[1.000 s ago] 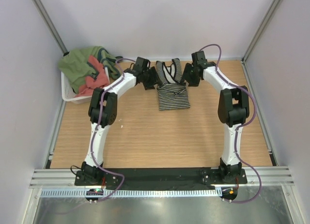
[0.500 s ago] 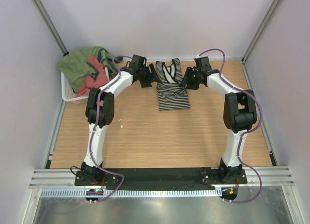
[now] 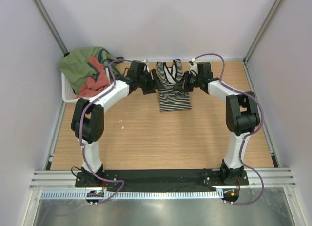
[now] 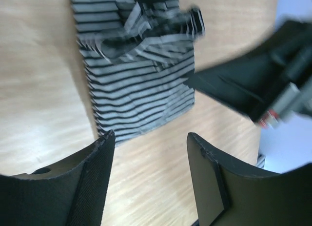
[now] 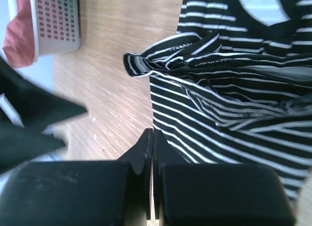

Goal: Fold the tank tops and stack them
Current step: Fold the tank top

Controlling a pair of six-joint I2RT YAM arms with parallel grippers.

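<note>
The striped tank top (image 3: 174,92) lies partly folded and rumpled at the back middle of the table, neckline to the rear. My left gripper (image 3: 152,85) hangs open just off its left edge; in the left wrist view the striped tank top (image 4: 139,84) sits beyond the left gripper (image 4: 151,140), bare wood between the fingers. My right gripper (image 3: 183,86) is at the top's right edge, shut. In the right wrist view the right gripper (image 5: 152,134) shows no cloth between its jaws, at the edge of the striped tank top (image 5: 229,104). The salmon-red tank top (image 3: 95,81) lies in the basket.
A white basket (image 3: 71,96) stands at the back left corner, heaped with a green garment (image 3: 80,65) under the salmon one. The white basket (image 5: 54,22) also shows in the right wrist view. Grey walls close in the wooden table (image 3: 146,138) on three sides.
The right gripper has closed and slid left to the striped top's right edge. The left arm's elbow has swung out to the left while its gripper stayed open by the top's left edge.
</note>
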